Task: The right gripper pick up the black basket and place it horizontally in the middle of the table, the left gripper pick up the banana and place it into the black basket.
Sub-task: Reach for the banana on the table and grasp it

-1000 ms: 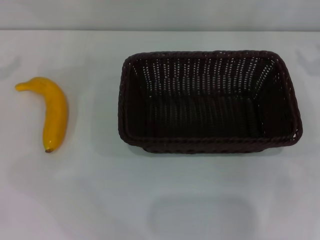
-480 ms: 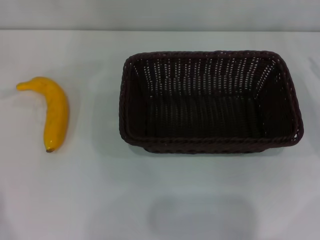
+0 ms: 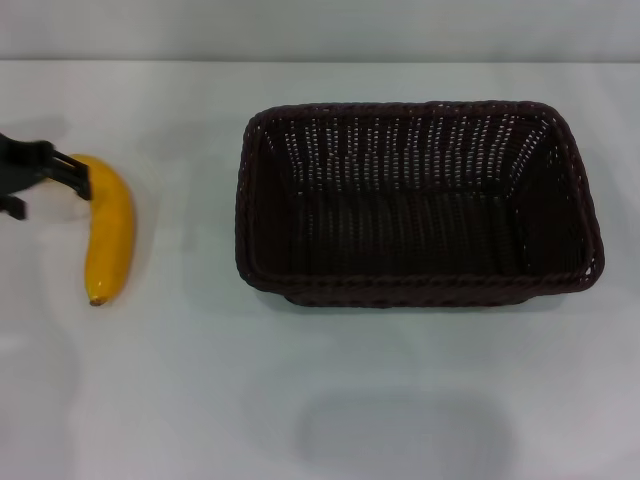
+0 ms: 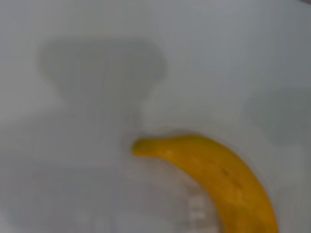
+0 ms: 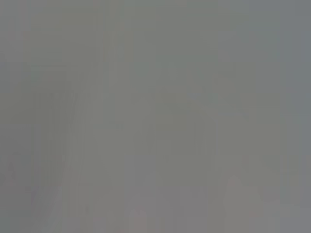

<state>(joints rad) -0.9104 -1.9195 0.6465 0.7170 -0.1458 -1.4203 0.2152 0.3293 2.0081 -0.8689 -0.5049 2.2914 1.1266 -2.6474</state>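
Observation:
The black basket (image 3: 418,200) stands lengthwise on the white table (image 3: 320,380), right of the middle, and is empty. The yellow banana (image 3: 108,232) lies on the table at the left, apart from the basket, dark tip toward me. It also shows in the left wrist view (image 4: 218,177). My left gripper (image 3: 50,195) reaches in from the left edge, open, with one finger (image 3: 72,173) over the banana's stem end. It holds nothing. My right gripper is out of view; the right wrist view shows only plain grey.
The table's far edge meets a pale wall (image 3: 320,30) at the back. Bare tabletop lies between the banana and the basket and along the front.
My left gripper has come into the head view from the left and now hangs over the banana's stem end. The banana and the basket have not moved.

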